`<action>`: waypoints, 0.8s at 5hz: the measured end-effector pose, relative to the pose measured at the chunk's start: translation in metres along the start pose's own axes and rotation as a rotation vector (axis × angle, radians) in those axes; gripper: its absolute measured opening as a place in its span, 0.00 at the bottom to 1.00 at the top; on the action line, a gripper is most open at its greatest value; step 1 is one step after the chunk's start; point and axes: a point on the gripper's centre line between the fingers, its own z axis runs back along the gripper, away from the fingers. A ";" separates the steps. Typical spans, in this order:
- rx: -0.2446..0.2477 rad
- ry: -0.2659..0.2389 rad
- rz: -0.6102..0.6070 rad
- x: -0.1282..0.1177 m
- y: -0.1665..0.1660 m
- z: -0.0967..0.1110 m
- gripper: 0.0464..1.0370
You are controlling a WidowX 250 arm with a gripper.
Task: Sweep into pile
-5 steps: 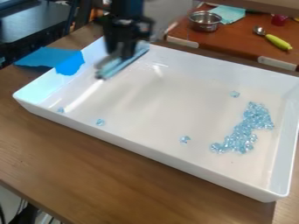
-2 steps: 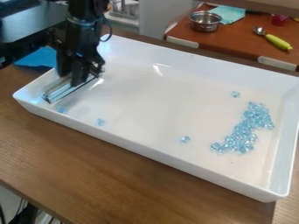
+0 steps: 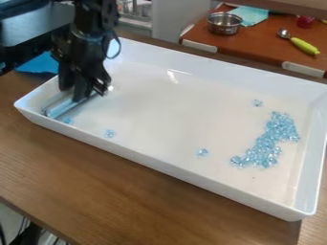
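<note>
Two black fingers of mine, on the gripper (image 3: 81, 91), are closed on a long, pale, see-through bar (image 3: 59, 110). I hang over the left end of the white tray (image 3: 159, 165) in the camera view, with the bar slanting inside it, its lower end near the front wall. I cannot tell whether the bar touches the tray's floor.

Most of the clear blue beads lie well apart from me, in a pile (image 3: 265, 143) toward the tray's right end, narrower at the top and spreading down and to the left.

Four small spots of beads lie outside that pile. The first beads (image 3: 68, 120) are just beside my bar, the second beads (image 3: 110, 133) sit near the front wall, the third beads (image 3: 202, 152) lie between those and the pile, and the fourth beads (image 3: 257, 103) are above the pile, near it.

Under the tray is a brown wooden table (image 3: 127, 201), and behind me shows some blue tape (image 3: 39, 64). On a reddish-brown surface (image 3: 256, 52) beyond are a metal bowl (image 3: 224, 23), a pale green cloth (image 3: 254, 15) and a spoon with a yellow-green handle (image 3: 304, 46).
</note>
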 end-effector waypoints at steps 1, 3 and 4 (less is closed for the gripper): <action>0.015 -0.004 -0.013 0.001 -0.008 0.000 0.30; 0.016 0.014 -0.011 0.001 -0.032 0.007 0.30; 0.011 0.035 -0.009 0.002 -0.048 0.010 0.30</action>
